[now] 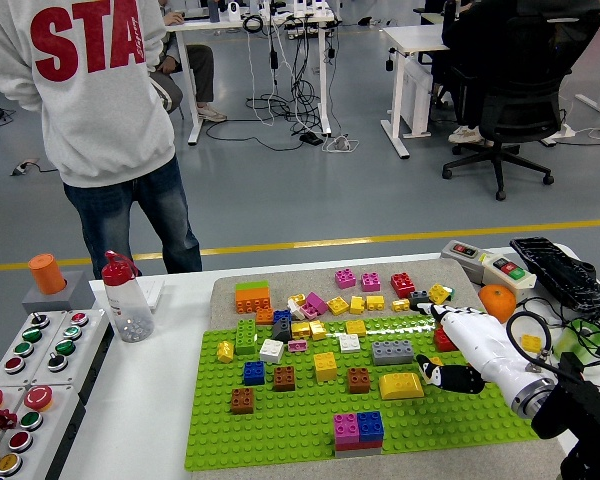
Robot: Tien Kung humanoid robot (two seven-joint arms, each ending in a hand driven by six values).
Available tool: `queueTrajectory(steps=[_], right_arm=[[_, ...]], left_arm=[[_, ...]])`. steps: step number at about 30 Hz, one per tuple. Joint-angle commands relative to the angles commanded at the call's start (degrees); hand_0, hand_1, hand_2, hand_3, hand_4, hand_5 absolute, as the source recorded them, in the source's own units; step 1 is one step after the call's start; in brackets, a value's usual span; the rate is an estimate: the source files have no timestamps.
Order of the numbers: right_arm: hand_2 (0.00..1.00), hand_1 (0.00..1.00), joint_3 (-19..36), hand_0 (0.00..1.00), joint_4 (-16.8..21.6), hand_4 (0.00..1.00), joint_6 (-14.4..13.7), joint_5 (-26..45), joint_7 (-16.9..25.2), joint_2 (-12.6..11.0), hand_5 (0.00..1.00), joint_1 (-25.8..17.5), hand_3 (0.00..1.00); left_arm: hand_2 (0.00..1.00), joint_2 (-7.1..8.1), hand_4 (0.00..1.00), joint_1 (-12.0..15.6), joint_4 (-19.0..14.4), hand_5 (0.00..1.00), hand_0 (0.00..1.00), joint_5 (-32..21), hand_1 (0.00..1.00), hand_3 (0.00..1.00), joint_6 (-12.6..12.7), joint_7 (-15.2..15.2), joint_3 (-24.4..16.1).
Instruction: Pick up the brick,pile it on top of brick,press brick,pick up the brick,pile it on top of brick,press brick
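Note:
A green baseplate (280, 420) covers the middle of the table and carries several scattered bricks. A flat yellow brick (401, 385) lies beside a brown brick (359, 379). A pink and blue stack (358, 428) stands near the plate's front edge. A grey brick (392, 351) sits a little further back. My right hand (440, 345) hovers over the plate's right part, just right of the yellow brick. Its white fingers (455, 322) are stretched out and hold nothing. It partly covers a red brick (441, 340). My left arm is out of sight.
A person in a grey sweatshirt (80, 90) stands at the far left side, hands away from the table. A water bottle (127, 300) and button boxes (30, 370) stand at the left. An orange (497, 302), a switch box (485, 262) and cables lie at the right.

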Motion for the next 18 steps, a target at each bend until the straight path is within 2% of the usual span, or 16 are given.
queueTrajectory(steps=[8, 18], right_arm=[[0.812, 0.797, -3.86, 0.842, -6.91, 0.610, 1.53, 0.58, 1.90, 0.83, 0.182, 4.84, 0.842], [0.812, 0.795, -6.87, 0.836, -13.42, 0.592, 0.80, 1.96, 3.57, 2.10, 0.174, 10.00, 0.839]], left_arm=[[0.702, -0.07, 0.301, -0.09, 0.00, 0.998, 0.651, -0.32, 0.677, 0.573, 0.01, 0.02, 0.23], [0.702, -0.07, 0.301, -0.29, 0.00, 0.998, 0.651, -0.58, 0.677, 0.572, -0.02, 0.02, 0.50]])
